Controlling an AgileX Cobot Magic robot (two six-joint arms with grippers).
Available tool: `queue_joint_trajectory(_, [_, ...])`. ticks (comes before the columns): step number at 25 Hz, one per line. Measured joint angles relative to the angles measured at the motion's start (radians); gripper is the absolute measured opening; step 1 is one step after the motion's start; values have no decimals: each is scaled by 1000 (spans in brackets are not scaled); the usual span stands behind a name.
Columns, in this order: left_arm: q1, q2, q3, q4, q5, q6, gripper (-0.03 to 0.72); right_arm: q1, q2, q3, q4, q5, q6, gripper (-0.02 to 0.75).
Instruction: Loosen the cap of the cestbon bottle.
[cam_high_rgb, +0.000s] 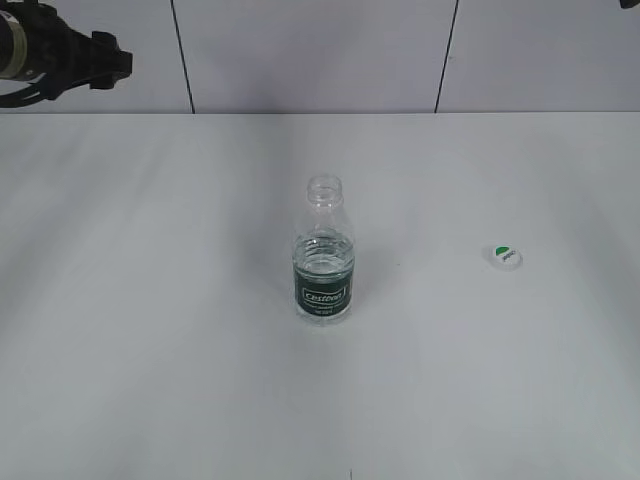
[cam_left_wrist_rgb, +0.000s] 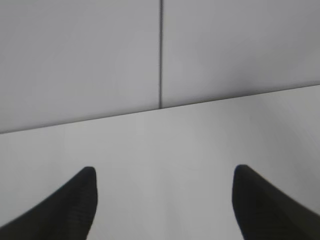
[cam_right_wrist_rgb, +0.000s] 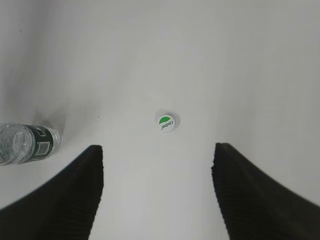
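The cestbon bottle (cam_high_rgb: 324, 262) stands upright mid-table, clear with a dark green label and an uncovered mouth. The cap (cam_high_rgb: 504, 256), white with a green mark, lies flat on the table to the bottle's right, well apart from it. In the right wrist view the cap (cam_right_wrist_rgb: 166, 122) lies ahead of my right gripper (cam_right_wrist_rgb: 159, 147), which hangs open above the table with nothing between its fingers; the bottle (cam_right_wrist_rgb: 27, 143) shows at the left edge. My left gripper (cam_left_wrist_rgb: 165, 169) is open and empty, facing the back wall. The left arm (cam_high_rgb: 60, 55) is raised at the far left.
The white table (cam_high_rgb: 150, 350) runs back to a panelled wall (cam_high_rgb: 310, 50) with dark seams. Only a dark tip of the right arm shows in the exterior view, at the top right corner.
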Motion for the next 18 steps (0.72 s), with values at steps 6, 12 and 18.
queue_joint_trajectory(6, [0,0,0,83,137,45,512,0,0,0,0,0,0,518])
queue_joint_trajectory(12, [0,0,0,91,202,140,510,0,0,0,0,0,-1,518])
queue_joint_trajectory(18, [9,0,0,75,233,170,509,0,0,0,0,0,-1,518])
